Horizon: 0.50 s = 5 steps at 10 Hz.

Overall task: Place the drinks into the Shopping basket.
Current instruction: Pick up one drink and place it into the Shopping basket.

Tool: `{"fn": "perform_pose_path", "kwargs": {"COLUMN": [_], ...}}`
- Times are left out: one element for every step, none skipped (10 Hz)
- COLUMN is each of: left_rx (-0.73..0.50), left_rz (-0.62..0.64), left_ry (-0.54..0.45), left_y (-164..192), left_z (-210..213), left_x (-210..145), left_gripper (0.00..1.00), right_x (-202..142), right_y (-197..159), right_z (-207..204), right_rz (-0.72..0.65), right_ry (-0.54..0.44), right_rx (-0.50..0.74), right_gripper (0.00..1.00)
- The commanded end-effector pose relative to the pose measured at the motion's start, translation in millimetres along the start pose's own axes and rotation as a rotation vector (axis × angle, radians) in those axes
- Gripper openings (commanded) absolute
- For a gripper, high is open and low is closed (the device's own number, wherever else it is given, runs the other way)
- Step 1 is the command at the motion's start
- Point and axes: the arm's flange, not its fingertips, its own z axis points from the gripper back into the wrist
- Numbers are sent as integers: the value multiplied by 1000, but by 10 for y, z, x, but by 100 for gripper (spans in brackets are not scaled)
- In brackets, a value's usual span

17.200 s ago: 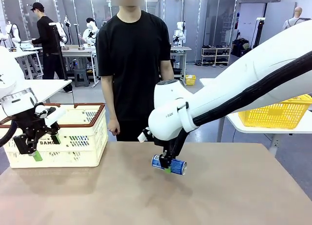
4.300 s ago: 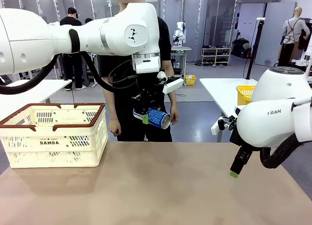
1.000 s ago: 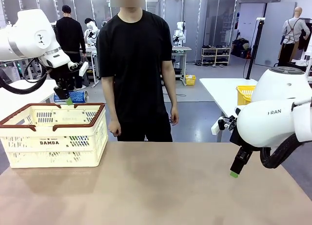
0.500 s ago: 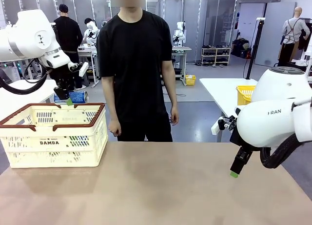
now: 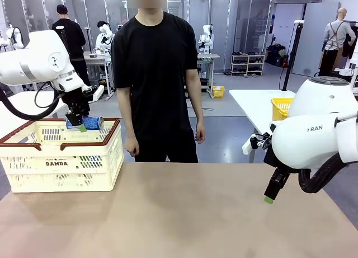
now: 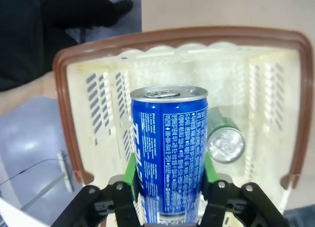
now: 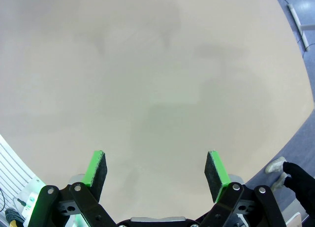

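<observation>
Robotics laboratory hall — rows of white work tables (image 5: 254,101) carrying further white robot arms, glass partition walls (image 5: 235,23) behind, a grey floor, and what may be a low shoe rack (image 5: 248,64).

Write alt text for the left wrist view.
A pincer grips a blue can above an open cream basket with a brown rim. A green can lies on the basket floor beside it.
</observation>
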Motion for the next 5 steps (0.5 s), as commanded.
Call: {"fn": "perform_pose_path", "kwargs": {"left_rx": [-2, -15, -35, -40, -36], "left_rz": [-5, -8, -12, 8, 17], "left_ry": [-45, -68, -81, -66, -62], "left_y": [139, 182, 192, 194, 212], "left_z": [-73, -220, -329, -422, -505], "left_x": [-33, -63, -55, -58, -84], "left_gripper": [57, 57, 57, 57, 57], "right_x": [2, 2, 2, 2, 2], "right_y": [11, 11, 11, 11, 11], "right_z": [-3, -3, -3, -3, -3], "right_rz": [-9, -9, -9, -9, -9], "right_ry": [-5, -5, -5, -5, -5], "right_rx": [-13, -13, -13, -13, -13], "right_gripper": [100, 100, 100, 100, 100]}}
